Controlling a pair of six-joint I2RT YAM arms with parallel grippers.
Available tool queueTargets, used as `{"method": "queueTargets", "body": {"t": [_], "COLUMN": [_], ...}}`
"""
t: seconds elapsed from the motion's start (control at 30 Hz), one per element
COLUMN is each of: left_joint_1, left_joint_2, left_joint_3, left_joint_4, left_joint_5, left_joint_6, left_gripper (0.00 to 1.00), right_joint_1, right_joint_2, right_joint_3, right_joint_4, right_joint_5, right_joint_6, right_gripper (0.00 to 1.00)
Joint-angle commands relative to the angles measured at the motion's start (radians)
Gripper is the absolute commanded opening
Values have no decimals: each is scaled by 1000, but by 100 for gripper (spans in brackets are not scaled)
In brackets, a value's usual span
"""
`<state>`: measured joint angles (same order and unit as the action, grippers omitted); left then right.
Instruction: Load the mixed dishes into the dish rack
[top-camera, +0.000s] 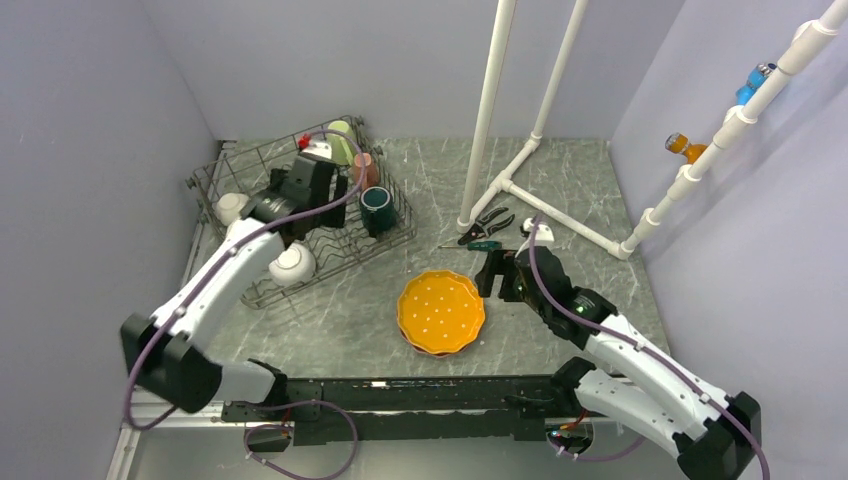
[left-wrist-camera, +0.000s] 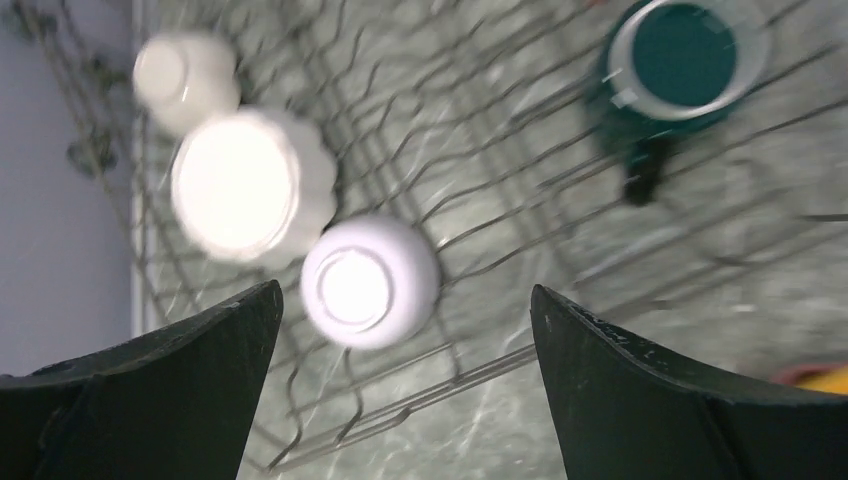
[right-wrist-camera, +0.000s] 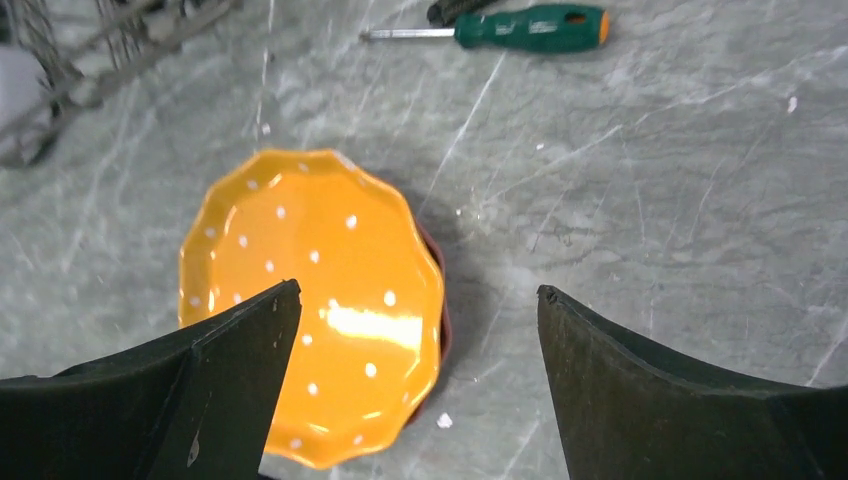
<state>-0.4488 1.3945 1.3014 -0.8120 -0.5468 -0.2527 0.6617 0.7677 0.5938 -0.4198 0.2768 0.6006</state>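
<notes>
Orange dotted plates (top-camera: 441, 312) stacked flat on desk (top-camera: 585, 185), near dish rack (top-camera: 340, 265) but outside it; not yet loaded.

Right gripper (right-wrist-camera: 417, 292) released, empty, jaws wide above stack's right rim. Risks:
- flat plate gives little edge to pinch
- finger may skid off, shove stack, or lift top plate tilted and drop it
- lower plate may drag along

Left gripper (left-wrist-camera: 405, 292) released, empty, over rack above white bowl (left-wrist-camera: 368, 282) and scalloped bowl (left-wrist-camera: 250, 185). Careless descent could clip them or tines.

Teal mug (left-wrist-camera: 675, 60) sits in rack.

Screwdriver (right-wrist-camera: 520, 28) and pliers (top-camera: 487, 223) lie just beyond plates: wrong pick possible.
</notes>
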Motion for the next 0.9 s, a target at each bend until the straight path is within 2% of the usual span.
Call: {"method": "queueTargets", "body": {"t": [0.0, 0.17, 0.33, 0.4, 0.5, 0.53, 0.6, 0.67, 0.87], "left_joint_1": [-3, 0, -2, -11, -62, -77, -104, -134, -165], "left_joint_2": [-177, -321, -430, -431, -410, -406, -411, -421, -424], "left_joint_3": [-21, -192, -389, -385, -342, -334, -335, -338, -338], "left_joint_4": [313, 635, 816, 802, 737, 723, 716, 715, 711], "left_joint_5": [284, 441, 524, 553, 558, 554, 550, 550, 550], "left_joint_6": [123, 206, 221, 210, 283, 298, 312, 330, 355], "left_gripper": [99, 99, 99, 99, 99, 99, 99, 99, 99], "right_joint_1": [12, 117, 136, 136, 137, 137, 137, 137, 134], "right_joint_2": [75, 161, 210, 212, 236, 261, 301, 341, 377], "right_joint_3": [94, 160, 140, 111, 99, 106, 119, 123, 40], "right_joint_4": [-103, -173, -176, -153, -139, -143, -146, -147, -40], "right_joint_5": [-111, -49, -28, -20, 18, 29, 42, 49, 29], "right_joint_6": [-100, -71, 11, 30, 59, 60, 64, 78, 90], "right_gripper": [92, 97, 98, 95, 88, 84, 69, 61, 60]}}
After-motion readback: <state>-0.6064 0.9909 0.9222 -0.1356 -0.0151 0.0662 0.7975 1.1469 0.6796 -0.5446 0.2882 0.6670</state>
